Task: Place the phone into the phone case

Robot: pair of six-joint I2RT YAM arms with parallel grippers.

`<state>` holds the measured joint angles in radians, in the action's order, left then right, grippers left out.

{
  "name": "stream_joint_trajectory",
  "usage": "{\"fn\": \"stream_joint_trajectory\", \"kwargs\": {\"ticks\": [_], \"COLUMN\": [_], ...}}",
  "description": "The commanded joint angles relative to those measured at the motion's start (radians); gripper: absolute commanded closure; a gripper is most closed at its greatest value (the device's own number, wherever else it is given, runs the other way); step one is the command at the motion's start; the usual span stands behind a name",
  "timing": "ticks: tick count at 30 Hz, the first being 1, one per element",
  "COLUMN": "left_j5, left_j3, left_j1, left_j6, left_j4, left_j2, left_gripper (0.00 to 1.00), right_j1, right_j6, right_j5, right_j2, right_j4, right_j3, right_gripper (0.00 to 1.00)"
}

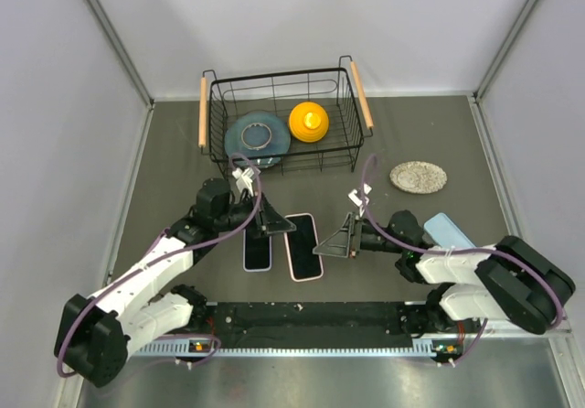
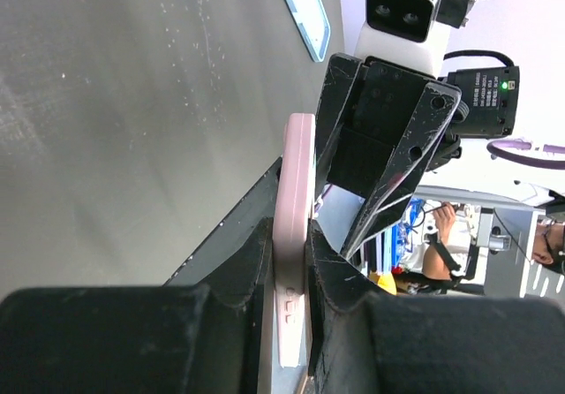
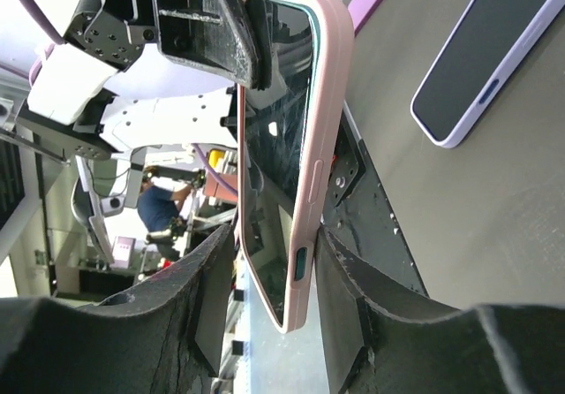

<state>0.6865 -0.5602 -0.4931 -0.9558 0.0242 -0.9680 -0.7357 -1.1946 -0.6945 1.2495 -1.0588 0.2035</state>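
Observation:
A phone in a pink case (image 1: 303,246) is held up above the table's middle, dark screen up. My left gripper (image 1: 277,226) is shut on the case's left edge; in the left wrist view both fingers press the pink rim (image 2: 296,191) at my left gripper (image 2: 290,235). My right gripper (image 1: 327,245) straddles the opposite edge. In the right wrist view the pink case (image 3: 322,102) stands between the fingers of my right gripper (image 3: 275,235); one finger touches its back and a gap shows on the screen side. A second phone with a lavender edge (image 1: 257,251) lies flat beside it and also shows in the right wrist view (image 3: 494,54).
A light blue case or phone (image 1: 448,231) lies by the right arm and shows in the left wrist view (image 2: 306,10). A black wire basket (image 1: 274,76) at the back holds a yellow object (image 1: 308,121) and a blue-grey plate (image 1: 256,135). A speckled dish (image 1: 419,177) sits at the right.

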Motion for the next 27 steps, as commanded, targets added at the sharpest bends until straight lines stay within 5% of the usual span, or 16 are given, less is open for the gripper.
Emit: {"fn": "stream_joint_trajectory", "kwargs": {"ticks": [1, 8, 15, 20, 23, 24, 27], "left_j5": [-0.159, -0.139, -0.136, -0.146, -0.156, -0.156, -0.159], "left_j3": [0.022, 0.078, 0.083, 0.046, 0.031, 0.029, 0.04], "left_j1": [0.039, 0.065, 0.07, 0.07, 0.07, 0.07, 0.07], "left_j6": [-0.011, -0.047, -0.018, 0.055, 0.083, 0.088, 0.094], "left_j4": [-0.09, -0.179, -0.168, -0.06, -0.002, 0.005, 0.002], "left_j2": [0.012, 0.037, 0.051, 0.058, 0.057, 0.06, 0.087], "left_gripper": [1.0, 1.0, 1.0, 1.0, 0.84, 0.67, 0.5], "right_j1": [-0.048, -0.068, -0.074, -0.074, -0.073, -0.073, -0.074], "right_j6": [-0.062, -0.154, -0.158, -0.14, -0.122, -0.115, -0.07], "right_j5": [-0.14, -0.143, -0.106, -0.074, -0.065, -0.063, -0.059], "right_j2": [0.065, 0.192, 0.197, 0.2, 0.194, 0.191, 0.159], "right_j4": [-0.292, -0.492, -0.512, -0.481, -0.434, -0.419, -0.296], "right_j3": [0.024, 0.036, 0.05, 0.051, 0.069, 0.076, 0.096], "right_gripper": [0.6, 0.7, 1.0, 1.0, 1.0, 1.0, 1.0]}}
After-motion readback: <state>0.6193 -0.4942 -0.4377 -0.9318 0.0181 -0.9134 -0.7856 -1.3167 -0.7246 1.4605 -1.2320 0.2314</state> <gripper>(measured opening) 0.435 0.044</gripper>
